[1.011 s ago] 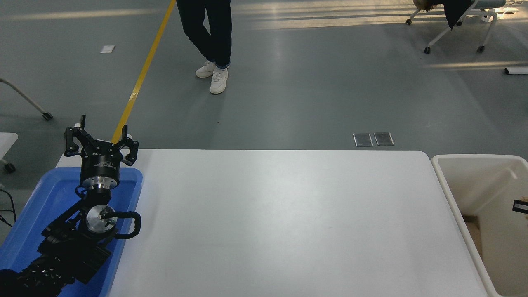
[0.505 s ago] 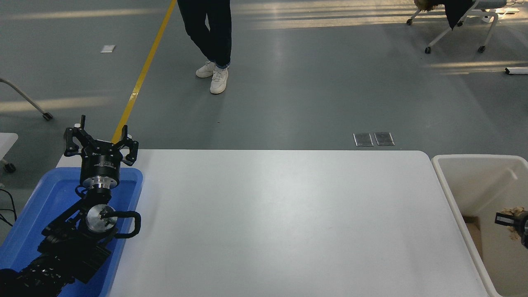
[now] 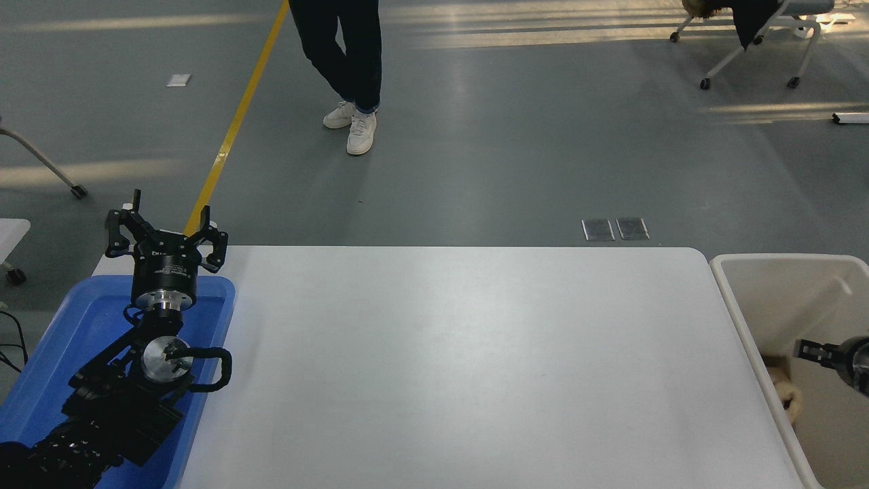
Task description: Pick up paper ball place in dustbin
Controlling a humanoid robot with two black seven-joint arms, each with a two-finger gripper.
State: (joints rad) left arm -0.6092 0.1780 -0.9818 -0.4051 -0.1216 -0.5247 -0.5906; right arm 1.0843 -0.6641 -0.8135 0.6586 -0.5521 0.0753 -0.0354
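The paper ball (image 3: 787,395), a pale tan blurred wad, lies low inside the cream-white dustbin (image 3: 781,259) at the table's right end, close to the bin's left wall. My right gripper (image 3: 815,353) comes in from the right edge above the bin's inside. Only one dark finger and part of its body show, and it holds nothing. The ball is below and to the left of it, apart from it. My left gripper (image 3: 166,229) is parked at the lower left over the blue tray (image 3: 75,333), open and empty.
The white table (image 3: 461,367) spans the middle of the view. A person's legs and white shoes (image 3: 353,125) stand on the grey floor beyond the far edge. A wheeled chair (image 3: 747,41) stands at the top right.
My right gripper has come further in from the right edge over the bin. The paper ball, which was at its fingers half a second ago, has dropped down into the bin.
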